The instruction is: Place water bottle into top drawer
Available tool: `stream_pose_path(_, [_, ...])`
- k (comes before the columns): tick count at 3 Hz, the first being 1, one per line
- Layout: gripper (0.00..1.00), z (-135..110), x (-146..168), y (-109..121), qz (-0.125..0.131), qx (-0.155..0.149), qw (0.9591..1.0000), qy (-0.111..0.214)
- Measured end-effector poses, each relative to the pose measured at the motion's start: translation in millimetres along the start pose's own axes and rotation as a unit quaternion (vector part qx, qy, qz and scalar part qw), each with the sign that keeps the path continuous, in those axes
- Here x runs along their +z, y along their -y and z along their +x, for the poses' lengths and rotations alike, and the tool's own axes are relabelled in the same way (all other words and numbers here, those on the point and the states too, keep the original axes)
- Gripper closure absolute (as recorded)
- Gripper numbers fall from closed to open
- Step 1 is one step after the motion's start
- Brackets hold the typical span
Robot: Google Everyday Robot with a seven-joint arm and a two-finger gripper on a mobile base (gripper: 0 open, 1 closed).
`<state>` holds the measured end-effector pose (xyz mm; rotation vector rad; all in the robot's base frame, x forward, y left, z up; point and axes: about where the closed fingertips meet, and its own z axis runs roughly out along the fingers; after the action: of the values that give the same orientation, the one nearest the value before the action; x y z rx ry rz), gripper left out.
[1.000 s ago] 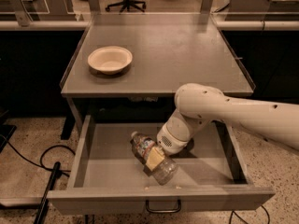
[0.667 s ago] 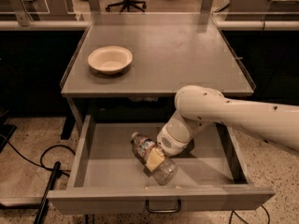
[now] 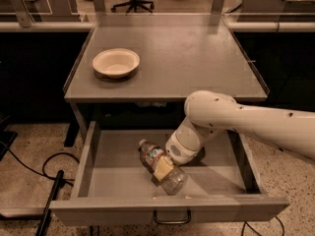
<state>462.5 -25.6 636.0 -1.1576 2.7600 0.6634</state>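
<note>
The water bottle (image 3: 173, 181), clear crinkled plastic with a coloured label, lies slanted inside the open top drawer (image 3: 118, 212), its cap end toward the back left. My gripper (image 3: 162, 167) reaches down into the drawer from the right on a white arm. It is shut on the water bottle at its middle, and a tan finger pad (image 3: 161, 166) lies across the bottle. The bottle is low in the drawer, at or just above its floor. The drawer is pulled far out, with its dark wire handle (image 3: 172, 218) at the front centre.
A white shallow bowl (image 3: 116, 63) sits on the grey table top (image 3: 197, 53) at the left. Black cables (image 3: 34, 168) and a dark bar lie on the speckled floor at the left. Office chairs and other benches stand behind the table.
</note>
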Motion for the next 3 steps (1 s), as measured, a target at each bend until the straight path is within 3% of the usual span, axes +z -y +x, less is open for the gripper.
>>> stream_pose_path(3, [0.34,0.0,0.0,0.0,0.000,0.000,1.0000,0.000])
